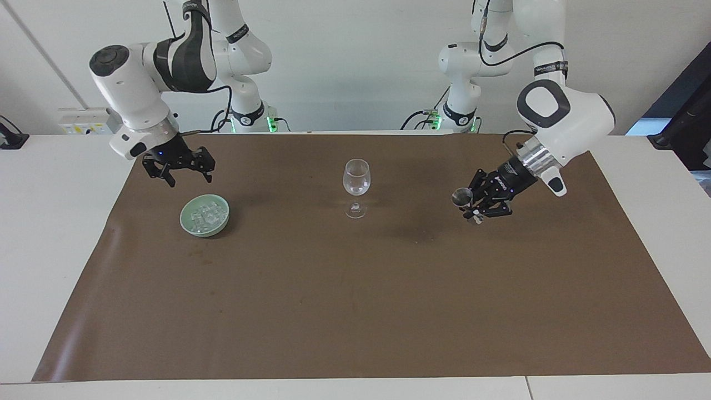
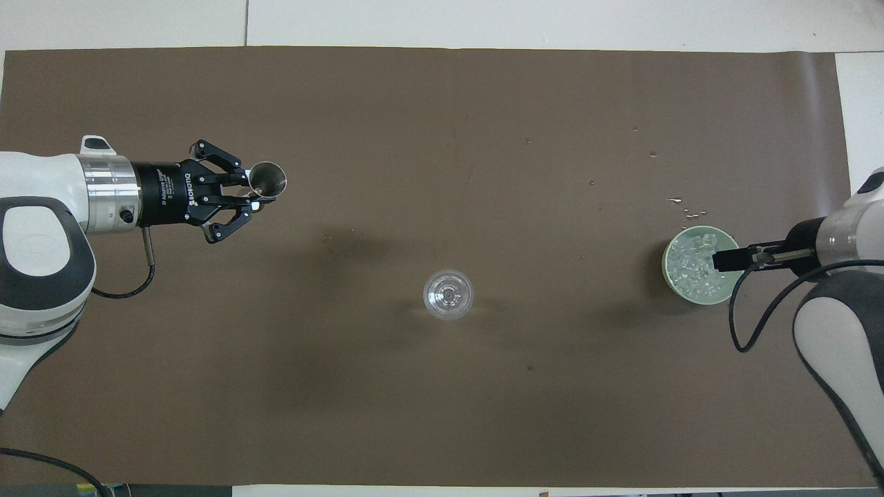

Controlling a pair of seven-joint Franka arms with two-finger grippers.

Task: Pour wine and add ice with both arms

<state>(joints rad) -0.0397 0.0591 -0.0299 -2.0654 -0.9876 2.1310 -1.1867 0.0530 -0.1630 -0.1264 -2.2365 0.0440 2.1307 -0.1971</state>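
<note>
Left gripper (image 1: pixel 476 206) is clamped tight on the metal jigger (image 1: pixel 462 198), carried tilted and well above the brown mat (image 1: pixel 355 311) toward the left arm's end of the worktop (image 1: pixel 50 222), well apart from the wine glass (image 1: pixel 356 186). Glass stands upright mid-mat; can't tell how much liquid is in it. Looks like the pour step is over and the jigger is on its way to being parked. Right gripper (image 1: pixel 180 172) has its fingers spread wide, holding nothing, hovering well above the rim of the green bowl (image 1: pixel 186 222) on the side nearer the robots; the overhead view puts its tip over the bowl's edge. Ice (image 1: pixel 204 215) is all in the bowl, which sits toward the right arm's end of the mat; a few wet spots or chips on the mat just beside it. Step in hand, I'd say: ice pickup. Next move: right gripper drops into the bowl, closes on one cube, lifts, carries it over the glass. Cubes are small and slick, so expect slip.
</note>
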